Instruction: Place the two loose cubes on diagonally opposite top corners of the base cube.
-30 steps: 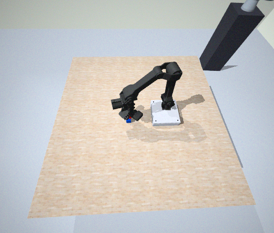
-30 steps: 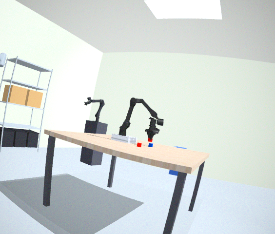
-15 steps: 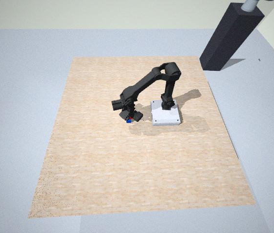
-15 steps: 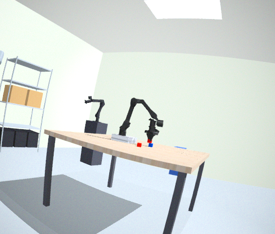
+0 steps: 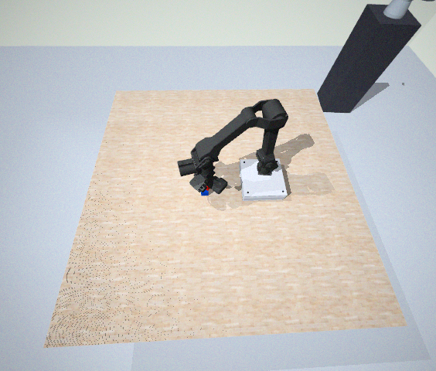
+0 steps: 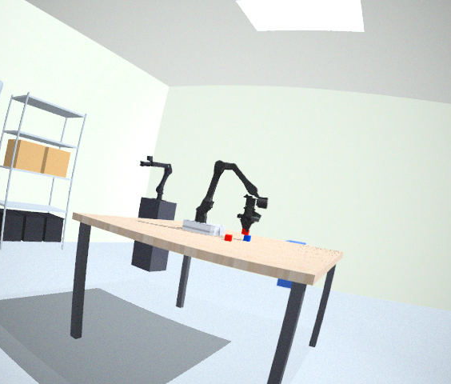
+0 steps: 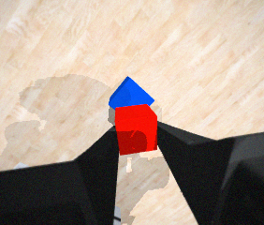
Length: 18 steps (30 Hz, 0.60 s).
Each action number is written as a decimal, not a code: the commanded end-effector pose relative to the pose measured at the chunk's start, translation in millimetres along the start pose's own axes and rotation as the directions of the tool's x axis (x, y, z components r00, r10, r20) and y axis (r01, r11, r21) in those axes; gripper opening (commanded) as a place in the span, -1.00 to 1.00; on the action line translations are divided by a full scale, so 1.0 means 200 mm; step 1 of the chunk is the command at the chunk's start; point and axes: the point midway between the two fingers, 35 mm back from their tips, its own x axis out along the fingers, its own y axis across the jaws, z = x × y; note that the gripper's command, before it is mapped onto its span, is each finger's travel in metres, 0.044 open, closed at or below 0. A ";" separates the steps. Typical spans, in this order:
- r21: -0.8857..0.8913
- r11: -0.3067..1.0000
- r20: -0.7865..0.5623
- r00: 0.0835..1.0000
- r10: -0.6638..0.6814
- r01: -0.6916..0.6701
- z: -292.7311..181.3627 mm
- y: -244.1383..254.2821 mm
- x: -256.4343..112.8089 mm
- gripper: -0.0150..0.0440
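The blue base cube (image 5: pixel 204 193) (image 6: pixel 246 238) (image 7: pixel 131 94) stands on the table. In the wrist view it is turned about an eighth of a turn relative to the red cube in front. My gripper (image 6: pixel 245 230) (image 7: pixel 135 127) is shut on this red cube (image 5: pixel 207 188) (image 6: pixel 245 232) (image 7: pixel 134 116). It holds it roughly level at the blue cube's top, overlapping its near part in the wrist view. Whether the two touch, I cannot tell. A second red cube (image 6: pixel 228 238) lies on the table between the blue cube and the arm's base side in the exterior view; the arm hides it in the top view.
The arm's white base plate (image 5: pixel 263 185) (image 6: pixel 201 227) stands beside the cubes on the wooden table (image 5: pixel 230 271) (image 6: pixel 258 258). A dark pedestal (image 5: pixel 364 59) (image 6: pixel 151 231) with another arm stands beyond the table. A shelf rack with boxes stands farther off in the exterior view.
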 end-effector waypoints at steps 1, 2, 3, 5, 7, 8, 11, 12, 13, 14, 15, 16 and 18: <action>-0.004 1.000 -0.002 1.000 -0.003 0.003 0.00 0.00 0.00 0.04; -0.004 1.000 -0.002 1.000 -0.003 0.003 0.00 0.00 0.00 0.13; -0.004 1.000 -0.002 1.000 -0.003 0.003 0.00 0.00 0.00 0.20; -0.004 1.000 -0.002 1.000 -0.003 0.003 0.00 0.00 0.00 0.20; -0.004 1.000 -0.002 1.000 -0.003 0.003 0.00 0.00 0.00 0.20; -0.004 1.000 -0.002 1.000 -0.003 0.003 0.00 0.00 0.00 0.20; 0.000 1.000 0.000 1.000 0.000 0.000 0.00 0.00 -0.04 0.20; 0.000 1.000 0.000 1.000 0.000 0.000 0.00 0.00 -0.04 0.20; 0.000 1.000 0.000 1.000 0.000 0.000 0.00 0.00 -0.05 0.20; 0.000 1.000 0.000 1.000 0.000 0.000 0.00 0.00 -0.05 0.20; 0.000 1.000 0.000 1.000 0.000 0.000 0.00 0.00 -0.06 0.20; 0.000 1.000 0.000 1.000 0.000 0.000 0.00 0.00 -0.06 0.20; 0.000 1.000 0.000 1.000 0.000 0.000 0.00 0.00 -0.07 0.20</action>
